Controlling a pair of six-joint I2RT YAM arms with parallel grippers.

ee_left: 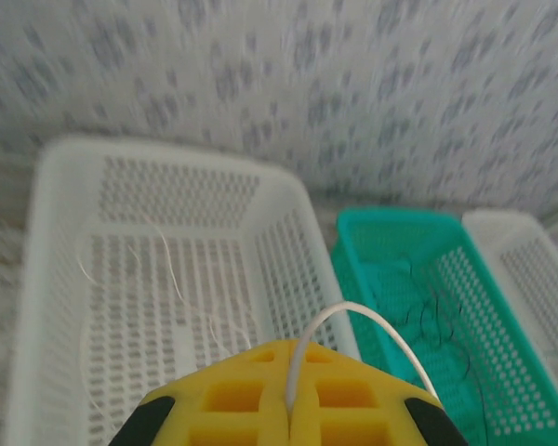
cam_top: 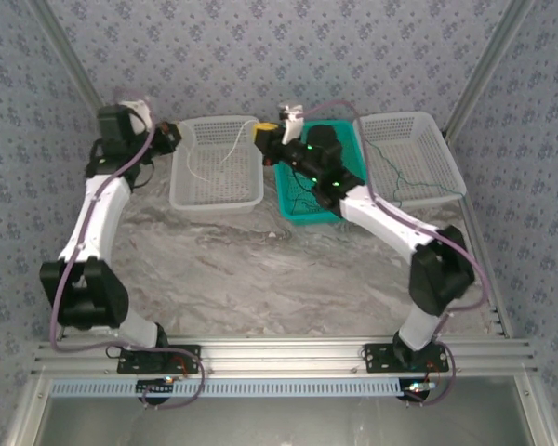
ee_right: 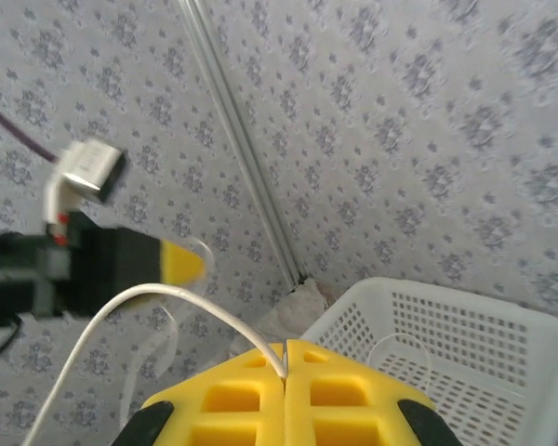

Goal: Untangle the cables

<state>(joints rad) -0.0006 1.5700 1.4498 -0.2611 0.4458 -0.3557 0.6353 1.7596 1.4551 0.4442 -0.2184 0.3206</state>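
My left gripper (ee_left: 291, 351) has its yellow jaws shut on a whitish cable (ee_left: 353, 316) that arches off to the right. My right gripper (ee_right: 285, 351) is shut on a whitish cable (ee_right: 167, 295) that curves away to the left, toward the left gripper's yellow tip (ee_right: 181, 263). From above, the left gripper (cam_top: 174, 137) hangs by the left white basket's (cam_top: 181, 177) left rim and the right gripper (cam_top: 259, 133) by its far right corner. A thin whitish cable (cam_top: 231, 149) lies in that basket. Dark cables (ee_left: 428, 316) lie in the teal basket (ee_left: 391, 228). A green cable (cam_top: 400, 172) lies in the right white basket (cam_top: 446, 149).
The three baskets stand side by side at the back of the marble table (cam_top: 260, 269). Patterned walls (cam_top: 260, 56) close in the back and sides, with metal corner posts (cam_top: 488, 74). The right arm (cam_top: 381, 218) reaches over the teal basket.
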